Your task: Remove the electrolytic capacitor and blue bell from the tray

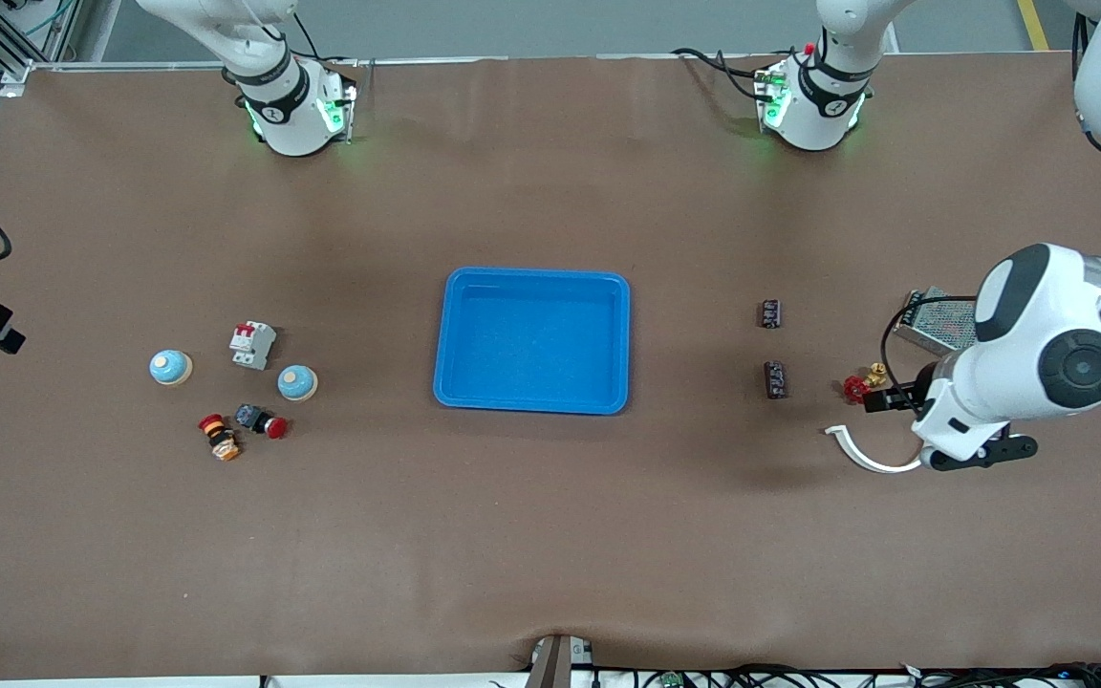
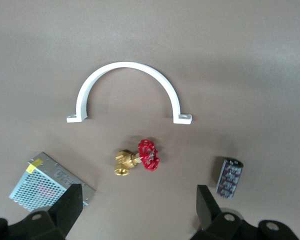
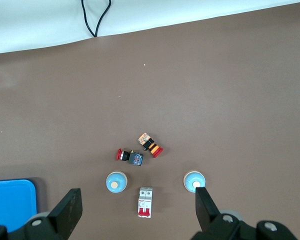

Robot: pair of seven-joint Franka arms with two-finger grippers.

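Both arms up over opposite ends of the table, nothing picked up.

The left gripper (image 2: 135,207) hangs wide open and empty over a red-handled valve (image 1: 856,387) and white bracket (image 1: 864,454); two capacitors (image 1: 776,378) lie between these and the blue tray (image 1: 532,340). The right gripper (image 3: 136,212), fingers also spread and empty, is over two blue bells (image 1: 297,382), a white breaker (image 1: 252,344) and two red push buttons (image 1: 260,420).
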